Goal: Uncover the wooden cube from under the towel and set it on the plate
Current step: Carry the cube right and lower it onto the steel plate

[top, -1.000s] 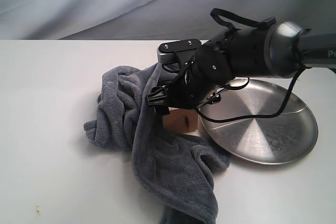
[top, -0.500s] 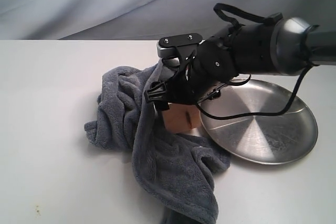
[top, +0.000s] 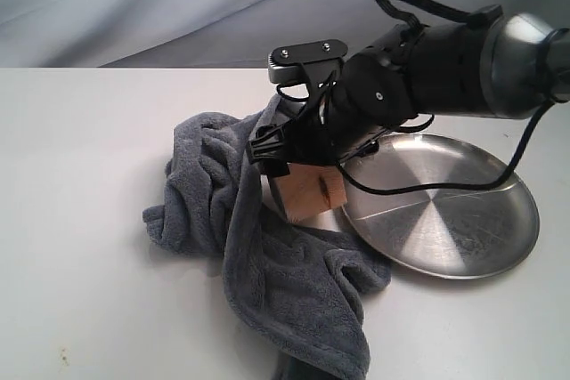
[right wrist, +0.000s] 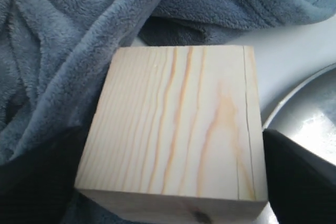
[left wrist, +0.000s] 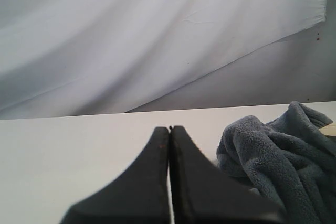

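Between one towel [top: 267, 260] and one plate [top: 450, 220], my right pincer [top: 301, 173] is pinching one wooden cube [top: 309, 197]; my left pincer [left wrist: 169, 145] is sitting pressed together.

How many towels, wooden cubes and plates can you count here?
towel: 1
wooden cube: 1
plate: 1
Total: 3

Our R gripper [right wrist: 169, 179] clamps the wooden cube [right wrist: 173, 124], arm [top: 445, 68] in from exterior-view right, wrist tipped down. Our L gripper [left wrist: 169, 129]: fingers pressed together.
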{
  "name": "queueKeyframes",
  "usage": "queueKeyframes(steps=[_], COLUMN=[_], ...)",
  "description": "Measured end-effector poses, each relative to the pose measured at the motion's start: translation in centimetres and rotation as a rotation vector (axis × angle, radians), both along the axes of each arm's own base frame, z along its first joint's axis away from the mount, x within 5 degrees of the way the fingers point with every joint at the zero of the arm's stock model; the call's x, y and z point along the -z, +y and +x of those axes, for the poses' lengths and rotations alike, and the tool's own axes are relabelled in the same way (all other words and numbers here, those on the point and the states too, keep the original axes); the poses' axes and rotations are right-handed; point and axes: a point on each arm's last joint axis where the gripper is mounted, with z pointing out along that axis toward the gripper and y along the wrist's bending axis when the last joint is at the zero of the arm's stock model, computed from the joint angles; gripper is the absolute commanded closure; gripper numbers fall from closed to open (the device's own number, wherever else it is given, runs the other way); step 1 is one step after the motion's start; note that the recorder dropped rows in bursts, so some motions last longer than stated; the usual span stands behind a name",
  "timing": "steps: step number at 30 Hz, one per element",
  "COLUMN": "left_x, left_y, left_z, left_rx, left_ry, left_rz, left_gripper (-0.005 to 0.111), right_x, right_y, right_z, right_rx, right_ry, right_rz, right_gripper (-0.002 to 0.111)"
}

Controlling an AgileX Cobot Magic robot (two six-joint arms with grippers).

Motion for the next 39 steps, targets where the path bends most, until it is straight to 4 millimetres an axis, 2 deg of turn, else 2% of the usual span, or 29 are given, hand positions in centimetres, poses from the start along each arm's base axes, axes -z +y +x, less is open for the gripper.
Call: queueKeyframes(steps=[5,10,16,21,26,29,39], left_x=[0.0,0.0,0.0,0.0,0.0,0.0,0.0], left_y=[0.0,0.0,0.0,0.0,0.0,0.0,0.0], left_z=[0.0,0.0,0.0,0.0,0.0,0.0,0.0], left_rx=[0.000,0.000,0.000,0.000,0.000,0.000,0.000], left_ry=[0.000,0.000,0.000,0.000,0.000,0.000,0.000], left_rz=[0.000,0.000,0.000,0.000,0.000,0.000,0.000], left_gripper=[0.107,0.107,0.107,0.107,0.107,0.107,0.107], right_x=[-2.2,-2.6,-2.4,-2.9,-2.6,-1.7,1.4], right_y=[-0.9,-2.5,-6.5,-10.8,-13.4,-14.0,-12.9], right_z=[-0.6,-1.0,-2.0,-2.5,-2.8,-2.7,-1.3], right_rx=[-0.008,0.007,0.074,0.165,0.218,0.228,0.177], right_ry=[-0.027,-0.005,0.011,-0.021,-0.047,-0.056,-0.096], right_rz=[-0.030,-0.099,-0.106,-0.062,-0.046,-0.031,0.020], right_gripper=[0.048,0.048,0.048,0.048,0.048,0.048,0.048])
